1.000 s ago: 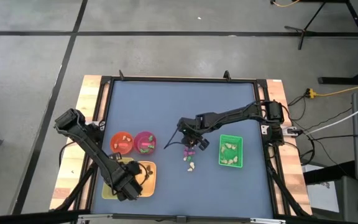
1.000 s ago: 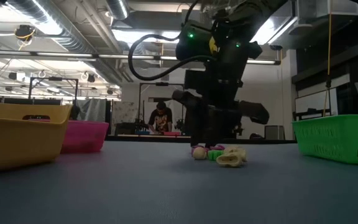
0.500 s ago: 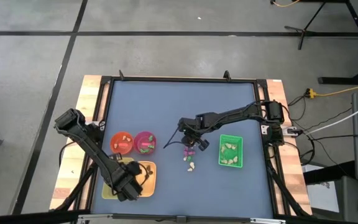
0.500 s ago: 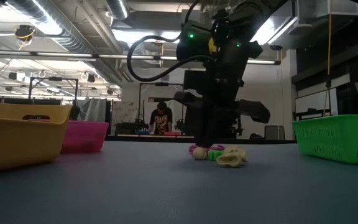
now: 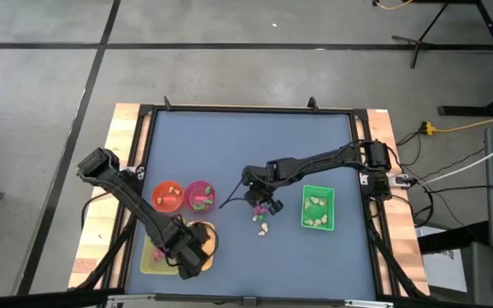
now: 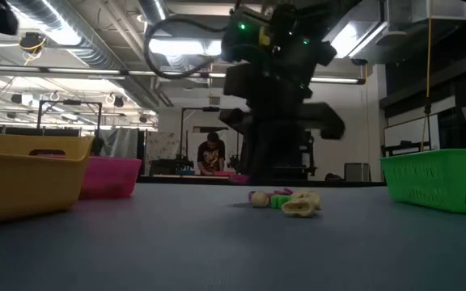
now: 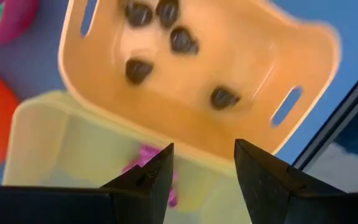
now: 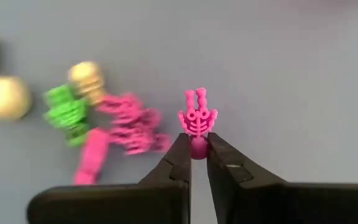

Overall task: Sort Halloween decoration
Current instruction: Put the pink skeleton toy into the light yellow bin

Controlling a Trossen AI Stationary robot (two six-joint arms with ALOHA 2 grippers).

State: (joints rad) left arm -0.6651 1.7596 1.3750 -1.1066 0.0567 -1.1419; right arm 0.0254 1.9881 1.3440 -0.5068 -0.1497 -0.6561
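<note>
My right gripper (image 8: 197, 140) is shut on a magenta skeleton trinket (image 8: 197, 117) and hangs just left of the loose pile on the blue table (image 5: 246, 145). In the pile lie a green trinket (image 8: 66, 113), a magenta one (image 8: 126, 127) and cream ones (image 8: 2, 96); the pile also shows in the high view (image 5: 262, 219) and the low view (image 6: 288, 200). My left gripper (image 7: 204, 168) stands open, pointing down over the yellow tray (image 5: 165, 257), which holds a magenta trinket. My right gripper pinches the magenta skeleton trinket by its lower end (image 8: 197, 148) between its two fingertips. The fingers slant down from the table's right side. The trinket's ribs and top stick out beyond the fingertips, and it is lifted clear of the table.
An orange bowl (image 5: 168, 196) and a pink bowl (image 5: 198, 195) stand left of the pile, each with trinkets in it. A green tray (image 5: 317, 208) with cream trinkets stands to its right. A person (image 6: 209, 153) is in the room beyond the table.
My right gripper has shut on the magenta skeleton trinket, rolled a little and risen, drawing the trinket up and leftward away from the pile, which stays where it was. My left gripper has swung a little toward the table's right over the yellow tray, still open.
</note>
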